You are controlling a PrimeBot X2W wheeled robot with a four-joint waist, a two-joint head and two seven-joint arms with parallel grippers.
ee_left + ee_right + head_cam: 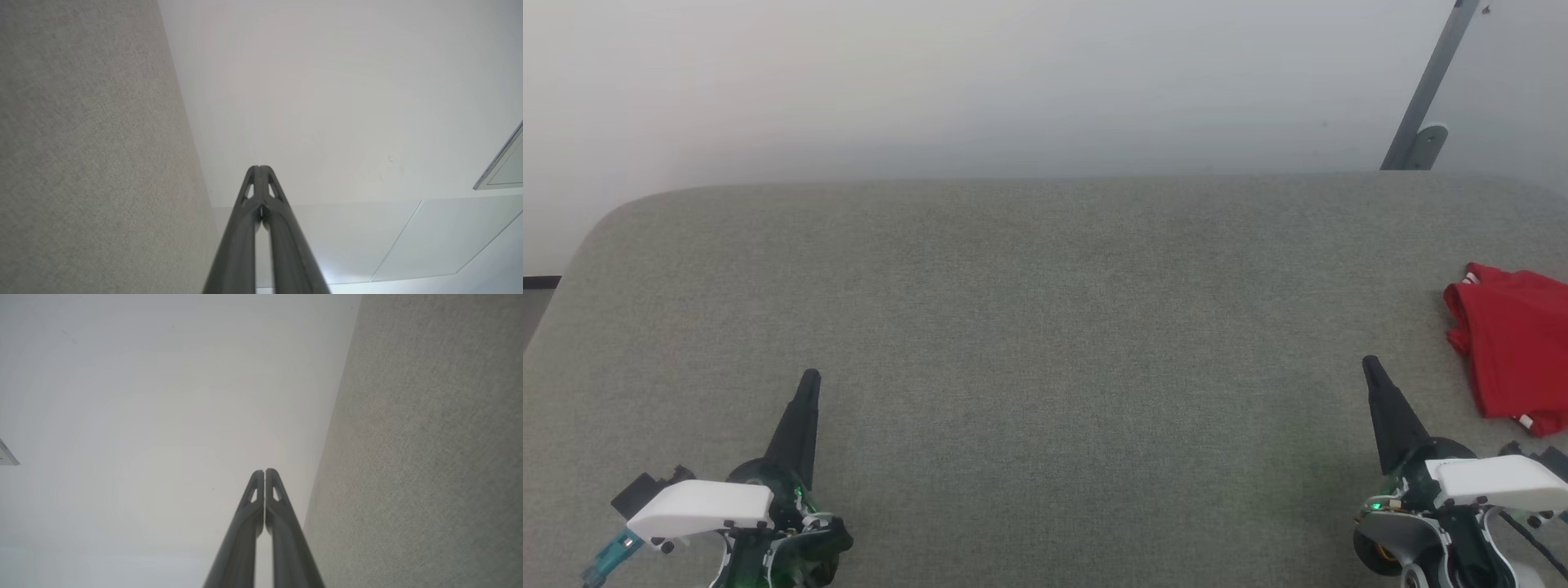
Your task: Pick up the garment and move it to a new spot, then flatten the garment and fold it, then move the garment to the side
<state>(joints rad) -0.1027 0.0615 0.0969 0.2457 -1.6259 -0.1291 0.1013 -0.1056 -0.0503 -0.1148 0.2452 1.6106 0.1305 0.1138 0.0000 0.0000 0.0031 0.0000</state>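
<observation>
The garment (1515, 347) lies folded into a small red bundle at the far right of the grey fabric surface (1045, 327), partly cut off by the head view's edge, with bits of white trim at its corners. My right gripper (1370, 363) is shut and empty, its tips a short way left of the garment and apart from it. My left gripper (810, 376) is shut and empty at the lower left, far from the garment. In the wrist views the left gripper (259, 167) and the right gripper (264, 471) have their fingers pressed together, pointing toward the pale wall.
A white wall (1013, 82) rises behind the surface's far edge. A grey metal bar with a bracket (1425, 106) leans at the upper right. The surface's rounded left corner (596, 220) drops off toward the floor.
</observation>
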